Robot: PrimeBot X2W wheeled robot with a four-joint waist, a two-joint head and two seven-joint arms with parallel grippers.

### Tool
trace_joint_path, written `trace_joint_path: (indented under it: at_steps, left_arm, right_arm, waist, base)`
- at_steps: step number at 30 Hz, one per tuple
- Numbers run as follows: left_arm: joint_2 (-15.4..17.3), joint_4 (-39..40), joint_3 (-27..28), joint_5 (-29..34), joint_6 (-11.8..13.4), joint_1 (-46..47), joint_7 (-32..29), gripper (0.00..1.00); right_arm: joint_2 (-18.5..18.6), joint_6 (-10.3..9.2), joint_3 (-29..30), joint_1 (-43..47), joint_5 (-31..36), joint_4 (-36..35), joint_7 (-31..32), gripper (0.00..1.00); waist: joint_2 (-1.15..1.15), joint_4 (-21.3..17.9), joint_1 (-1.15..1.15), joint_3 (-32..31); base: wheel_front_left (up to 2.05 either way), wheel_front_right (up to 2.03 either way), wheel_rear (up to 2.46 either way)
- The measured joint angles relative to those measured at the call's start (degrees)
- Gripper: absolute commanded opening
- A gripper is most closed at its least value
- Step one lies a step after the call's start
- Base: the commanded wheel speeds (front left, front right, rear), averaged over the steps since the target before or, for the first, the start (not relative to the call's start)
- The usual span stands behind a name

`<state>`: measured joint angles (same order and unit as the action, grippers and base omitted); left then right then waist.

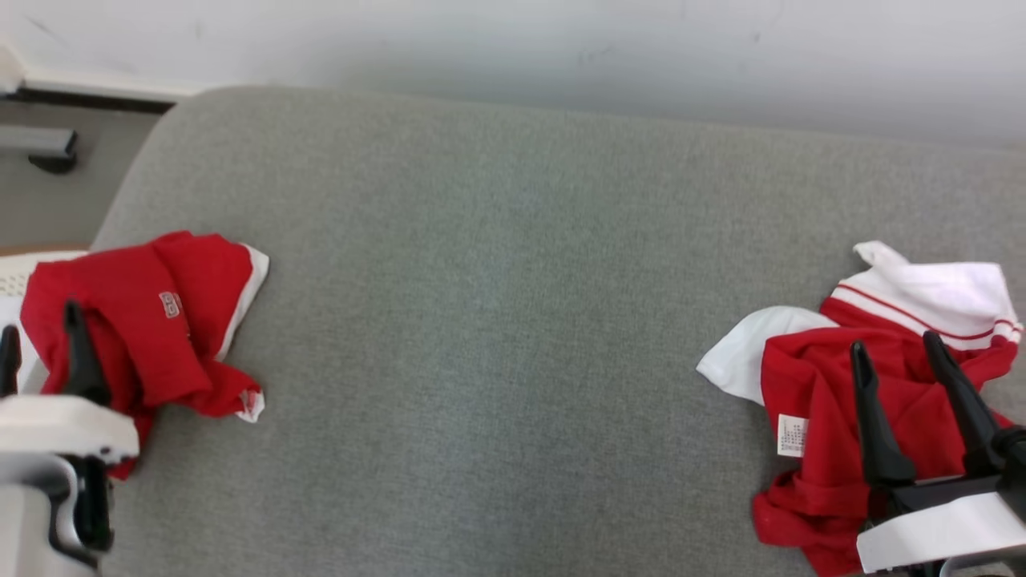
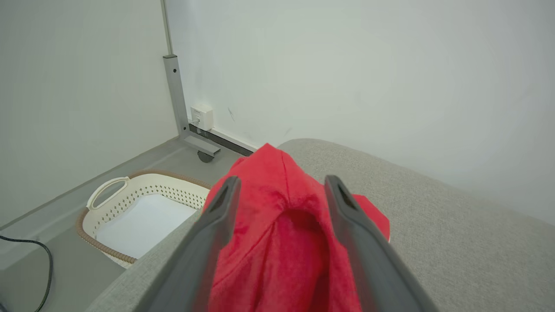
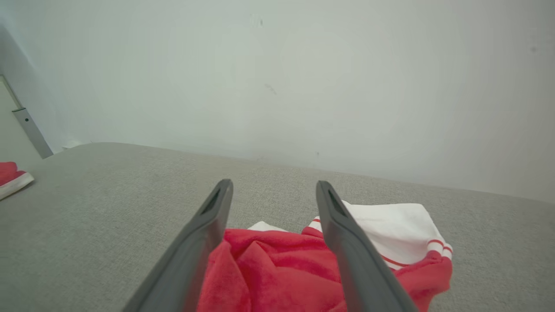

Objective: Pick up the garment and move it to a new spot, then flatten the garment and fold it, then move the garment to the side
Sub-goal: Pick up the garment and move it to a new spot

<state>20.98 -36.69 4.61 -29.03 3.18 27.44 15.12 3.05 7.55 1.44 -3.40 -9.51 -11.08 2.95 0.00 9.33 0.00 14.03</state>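
Red cloth, thin and knit by the look of it, is what you are handling. Expect it to be light and limp, and quick to sag into a new heap wherever you lift it. One red garment (image 1: 152,320) lies bunched at the left edge of the bench (image 1: 497,320), near the basket (image 2: 164,190) that stands on the floor beside the bench. Your left gripper (image 1: 40,320) stands over it with its jaws wide apart. Cloth sits between the fingers, but nothing looks pinched.

The red-and-white garment (image 1: 809,385) lies crumpled at the bench's right end, its white panel and striped trim toward the bench's far side. A care label (image 1: 791,435) shows on the side nearer the bench's middle. Your right gripper (image 1: 894,343) hovers over this garment, jaws spread, holding nothing.

I judge this one is next to be taken. Pinch a hem or the striped white edge rather than the middle of the heap. A doubled seam gives the fingers something firm, and the rest should hang free and open out. A grab at the centre would likely catch several layers at once. Carry it toward the bench's middle to flatten it.
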Motion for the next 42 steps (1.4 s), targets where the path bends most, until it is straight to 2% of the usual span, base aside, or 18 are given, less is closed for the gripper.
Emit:
trace_joint_path:
  at_steps: [9, 13, 18, 27, 33, 42]
  left_arm:
    - [-2.1, 21.1, 3.4, 8.6, 4.5, -14.7, 0.0, 1.00]
    - [-3.1, 30.5, 0.1, 11.6, 5.4, -19.5, -1.1, 1.00]
    - [-5.7, 38.6, -6.3, 14.1, 5.4, -23.8, -6.0, 1.00]
    - [-8.8, 40.4, -14.8, 16.8, 4.4, -29.0, -9.2, 1.00]
    - [-8.8, 39.0, -14.8, 17.0, 5.1, -29.8, -8.4, 1.00]
    - [-8.4, 38.2, -14.6, 17.0, 5.4, -29.3, -7.9, 1.00]
  right_arm:
    - [-0.1, 0.00, 0.0, 3.4, -1.2, 1.2, -0.3, 1.00]
    - [-0.1, 0.00, -0.1, 4.7, -1.6, 1.6, -0.4, 1.00]
    - [-0.1, 0.00, -0.8, 5.6, -1.7, 1.9, -0.2, 1.00]
    - [-0.1, 0.00, -0.9, 8.3, -2.5, 2.2, 0.1, 1.00]
    - [-0.1, 0.00, -1.2, 9.5, -2.5, 1.6, 0.8, 1.00]
    - [-0.1, 0.00, -1.1, 9.6, -2.7, 1.3, 1.1, 1.00]
  waist:
    - [0.00, -0.4, 0.00, -7.1]
    - [0.00, -1.0, 0.00, -9.5]
    - [0.00, -3.1, 0.00, -11.4]
    - [0.00, -7.7, 0.00, -13.7]
    - [0.00, -9.7, -0.01, -14.9]
    - [0.00, -9.9, 0.00, -14.4]
  base:
    - [0.00, 0.00, 0.00]
    - [0.00, 0.00, 0.00]
    - [0.00, 0.00, 0.00]
    - [0.00, 0.00, 0.00]
    - [0.00, 0.00, 0.00]
    - [0.00, 0.00, 0.00]
